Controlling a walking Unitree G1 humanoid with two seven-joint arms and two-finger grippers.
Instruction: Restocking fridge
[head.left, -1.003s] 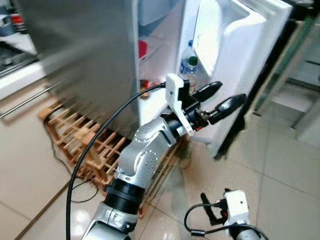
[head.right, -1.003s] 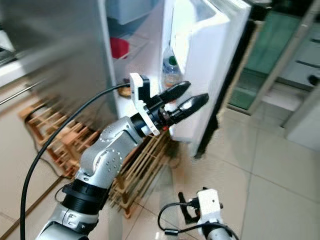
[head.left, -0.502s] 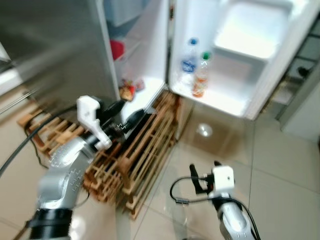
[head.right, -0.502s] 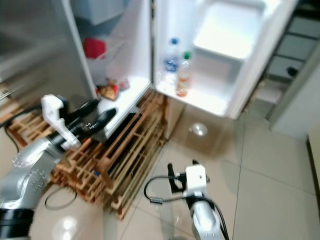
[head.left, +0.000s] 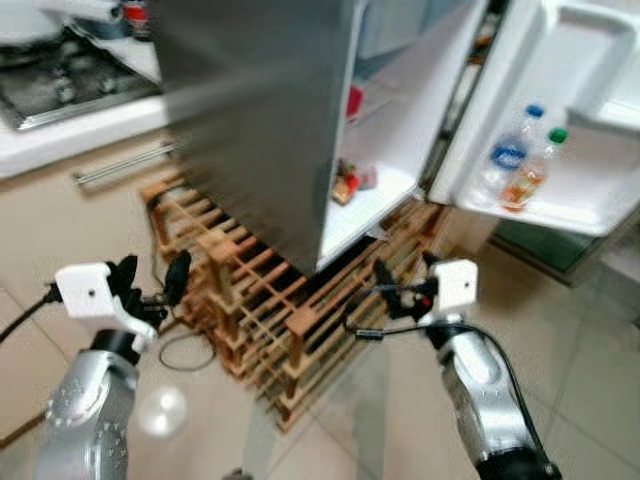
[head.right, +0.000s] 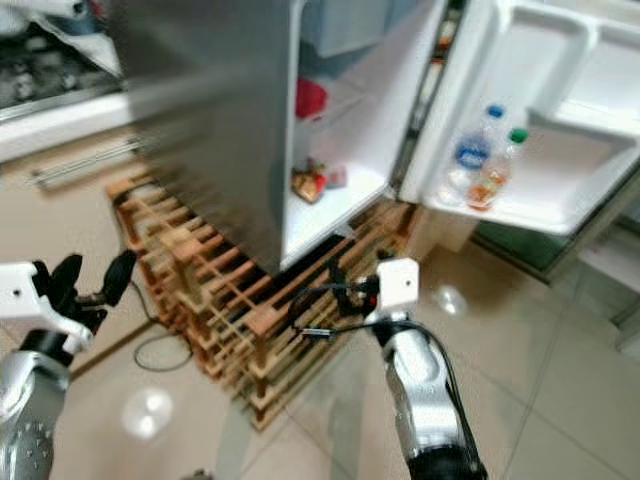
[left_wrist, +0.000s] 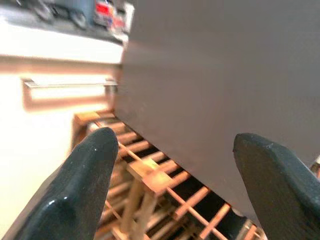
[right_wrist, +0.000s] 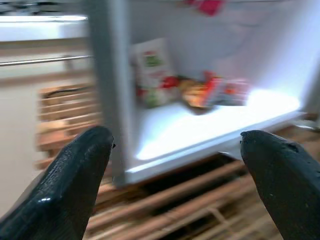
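**Fridge open, both grippers empty down by the rack**

Fridge (head.left: 260, 120) is a tall steel-grey box w/ a bright white inside, door (head.left: 560, 150) swung wide to the robot's right. The pics are a bit blurry. Door shelf has 2 bottles side by side: a clear one w/ blue cap and blue label (head.left: 510, 155) and, touching or nearly so, a green-capped one w/ orange-ish liquid (head.left: 535, 175). On the bottom shelf inside there's a small pile of snack packets (head.left: 350, 183), red/yellow colours, plus a white carton w/ green print (right_wrist: 150, 70) standing upright near the edge. Something red (head.right: 310, 98) sits on the shelf above, can't tell what it is.

Fridge sits on top of a low wooden slatted rack (head.left: 270, 320) on the tiled floor (head.left: 590, 400). Counter (head.left: 70, 110) w/ a stove top is off to the left.

Left gripper (head.left: 150, 285) is low, in front of the rack, fingers spread wide, nothing in them. Right gripper (head.left: 400, 285) points at the fridge's bottom edge, also spread wide apart, holding nothing and not touching anything.
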